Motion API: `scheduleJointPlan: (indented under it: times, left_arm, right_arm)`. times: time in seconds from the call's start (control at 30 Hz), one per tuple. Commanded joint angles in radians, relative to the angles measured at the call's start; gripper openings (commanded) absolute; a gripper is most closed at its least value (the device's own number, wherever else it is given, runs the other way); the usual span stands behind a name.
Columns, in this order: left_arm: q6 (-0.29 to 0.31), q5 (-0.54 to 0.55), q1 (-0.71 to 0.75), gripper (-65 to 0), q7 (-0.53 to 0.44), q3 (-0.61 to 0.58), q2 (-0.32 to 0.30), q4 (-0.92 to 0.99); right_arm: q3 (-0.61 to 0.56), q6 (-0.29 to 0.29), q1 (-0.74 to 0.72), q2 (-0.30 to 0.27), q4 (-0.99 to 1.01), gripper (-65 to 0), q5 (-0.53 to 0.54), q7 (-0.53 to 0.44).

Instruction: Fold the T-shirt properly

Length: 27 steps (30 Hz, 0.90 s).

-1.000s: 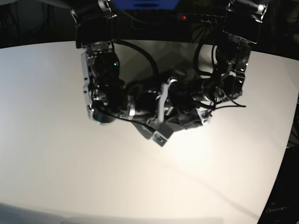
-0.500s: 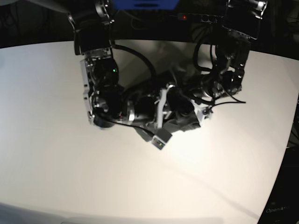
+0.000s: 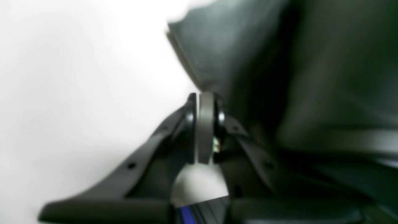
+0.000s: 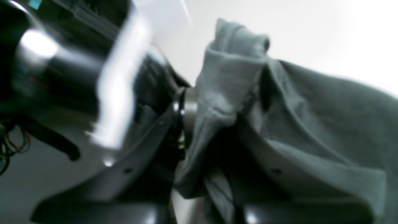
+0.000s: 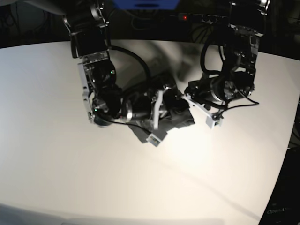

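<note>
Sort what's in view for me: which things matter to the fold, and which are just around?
Part of the job:
- T-shirt, bunched mid-table
- right gripper, shut on a fold of it
- left gripper, shut, beside the cloth

Just around:
- white table
- dark equipment with a red light behind it

most of the t-shirt [image 5: 180, 117] is hiding under the two arms at the centre of the base view. both wrist views are blurring heavily, the cloth running off their right edges, and the right gripper [image 4: 214, 124] is showing only partly behind folds.
</note>
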<state>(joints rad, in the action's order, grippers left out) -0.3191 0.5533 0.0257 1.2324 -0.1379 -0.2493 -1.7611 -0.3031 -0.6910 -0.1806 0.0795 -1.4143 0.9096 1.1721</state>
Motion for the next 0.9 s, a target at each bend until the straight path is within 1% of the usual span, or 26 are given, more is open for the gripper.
scheduleJointPlan:
  times: [0.0, 0.23, 0.4, 0.43, 0.5, 0.63, 0.7, 0.77, 0.87]
  left_arm:
    - [0.002, 0.009, 0.004, -63.2, 0.022, 0.008, -0.002, -0.024]
    - [0.004, 0.009, 0.02, -63.2, 0.066, 0.019, -0.002, -0.124]
    - [0.004, 0.009, 0.02, -63.2, 0.082, 0.021, -0.002, -0.158]
    - [0.004, 0.009, 0.021, -63.2, 0.082, 0.021, -0.002, -0.159]
    - [0.004, 0.009, 0.021, -63.2, 0.082, 0.021, -0.003, -0.162]
    - [0.004, 0.011, 0.021, -63.2, 0.082, 0.021, -0.02, -0.167]
    - [0.004, 0.011, 0.021, -63.2, 0.08, 0.021, -0.02, -0.167]
    - [0.004, 0.011, 0.021, -63.2, 0.08, 0.021, -0.022, -0.167]
    - [0.004, 0.011, 0.021, -63.2, 0.08, 0.021, -0.022, -0.173]
  right_arm:
    - [0.0, -0.007, -0.026, 0.006, -0.01, -64.3, 0.033, -0.036]
    - [-0.005, -0.007, -0.026, 0.004, 0.039, -64.3, 0.032, -0.08]
    - [-0.037, -0.007, -0.026, 0.004, 0.069, -63.7, 0.032, -0.119]
    - [-0.038, -0.007, -0.026, 0.004, 0.069, -62.0, 0.032, -0.12]
    - [-0.041, -0.007, -0.026, 0.003, 0.08, -55.6, 0.032, -0.125]
    - [-0.041, -0.007, -0.041, 0.003, 0.151, -38.4, 0.032, -0.14]
    - [-0.043, -0.007, -0.044, -0.01, 0.185, -31.2, 0.032, -0.162]
    - [-0.043, -0.007, -0.046, -0.014, 0.203, -26.6, 0.032, -0.172]
    - [-0.043, -0.007, -0.046, -0.017, 0.204, -22.5, 0.032, -0.169]
